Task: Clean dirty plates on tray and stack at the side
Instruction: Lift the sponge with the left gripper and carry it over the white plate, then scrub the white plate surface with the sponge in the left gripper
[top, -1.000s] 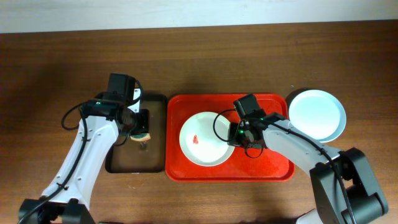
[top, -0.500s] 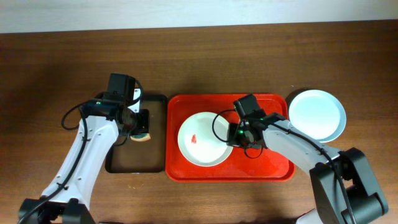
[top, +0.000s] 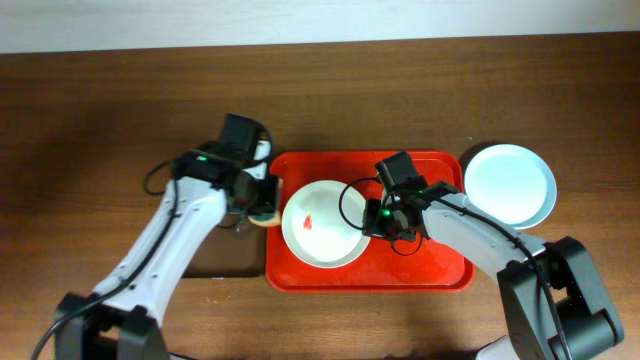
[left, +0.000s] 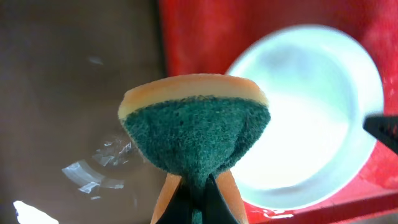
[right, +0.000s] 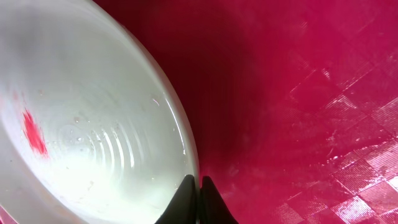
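Note:
A white plate (top: 330, 238) with a red smear (top: 306, 223) lies in the left half of the red tray (top: 440, 262). My right gripper (top: 376, 218) is shut on this plate's right rim; the right wrist view shows the rim (right: 184, 134) pinched between the dark fingertips (right: 186, 198) and the smear (right: 34, 134) inside the bowl. My left gripper (top: 262, 205) is shut on a green and yellow sponge (left: 196, 134), hovering at the tray's left edge beside the plate (left: 311, 118). Two stacked plates (top: 508, 180) sit on the table right of the tray.
A brown black-rimmed tray (top: 215, 262) lies left of the red tray, partly under my left arm; wet patches shine on it (left: 87, 171). The dark wooden table (top: 100, 110) surrounds everything. A white wall edge runs along the far side.
My left arm swung right with the sponge, from over the brown tray to the red tray's left edge. The white plate slid slightly left in the right gripper's hold.

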